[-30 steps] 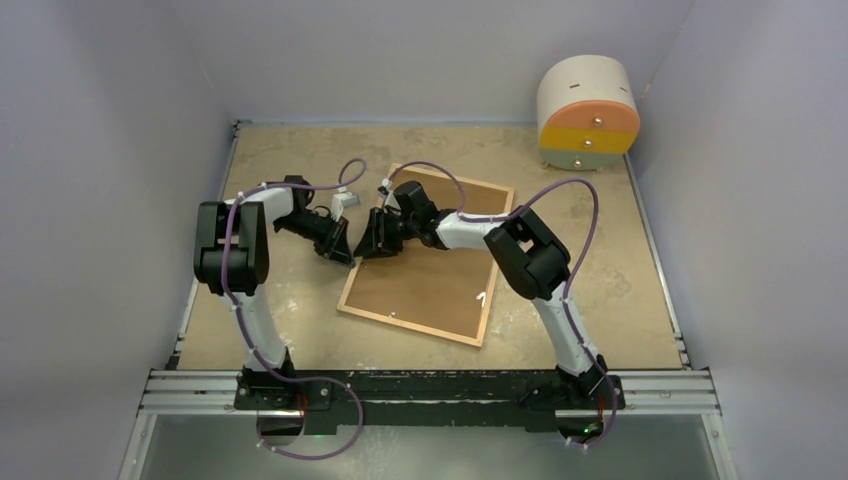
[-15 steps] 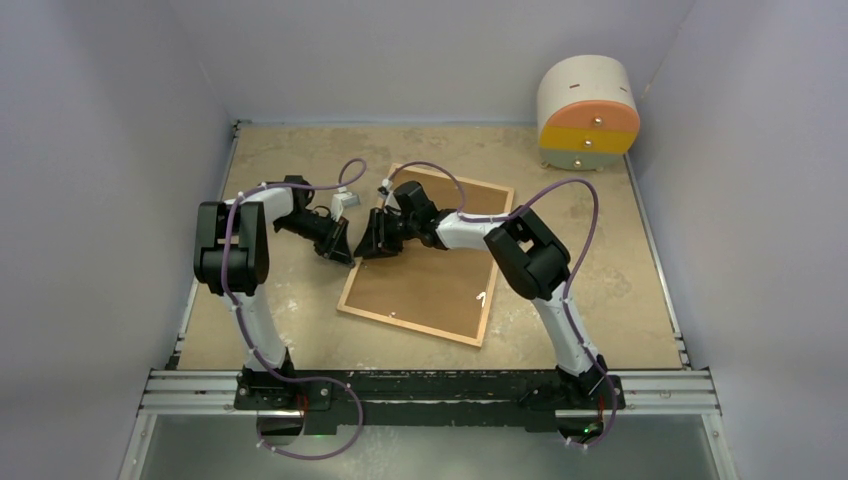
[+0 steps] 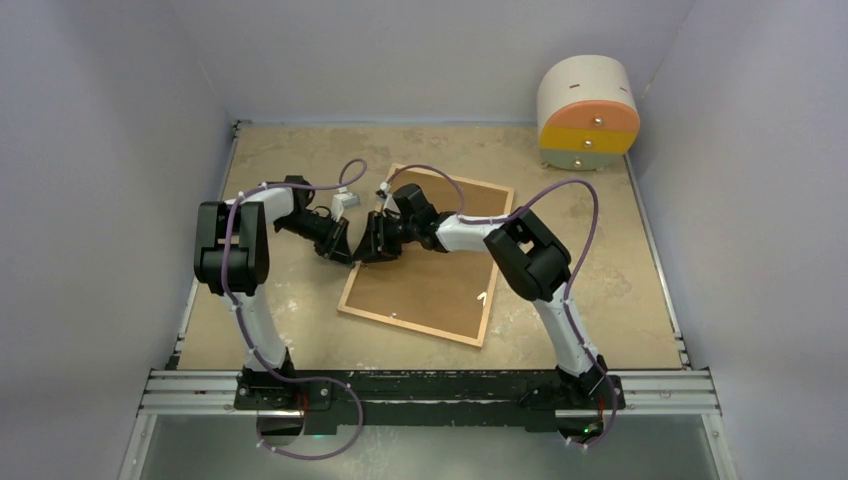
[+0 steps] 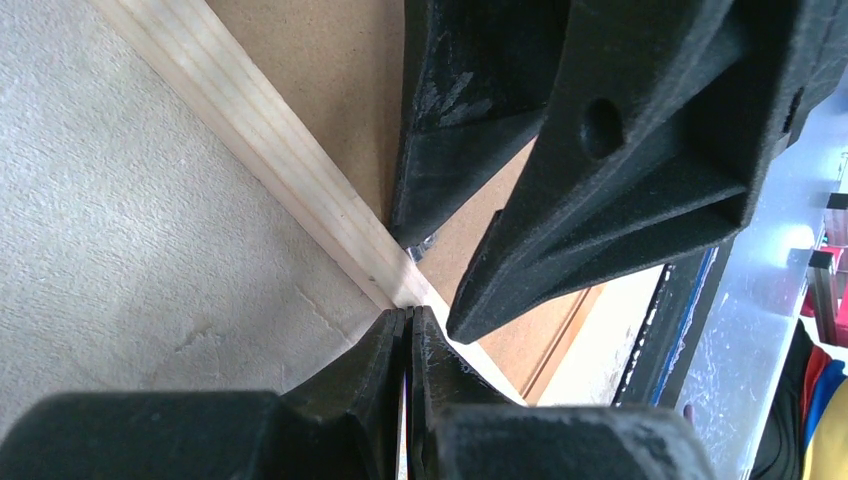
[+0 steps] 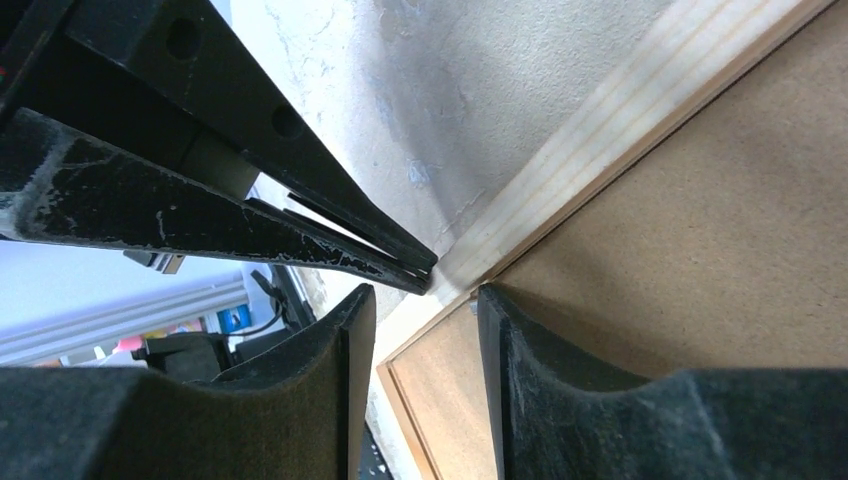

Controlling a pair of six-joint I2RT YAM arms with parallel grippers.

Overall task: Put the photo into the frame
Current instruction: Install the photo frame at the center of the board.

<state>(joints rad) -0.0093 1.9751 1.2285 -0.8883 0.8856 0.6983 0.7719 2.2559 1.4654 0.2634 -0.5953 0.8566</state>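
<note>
You have both claws at the left long side of the frame (image 4: 262, 122), lying back-up on the desk (image 3: 280, 170), long axis near-to-far: left claw (image 4: 408, 312) pressed together just outside that side, right claw (image 5: 420, 295) half spread astride it, photo unseen.

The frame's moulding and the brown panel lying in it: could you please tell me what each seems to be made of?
The frame looks like pale, apparently unvarnished wood: straight grain lines run along it. The backing panel is probably fibreboard: flat matte brown, evenly speckled, no grain.
</note>
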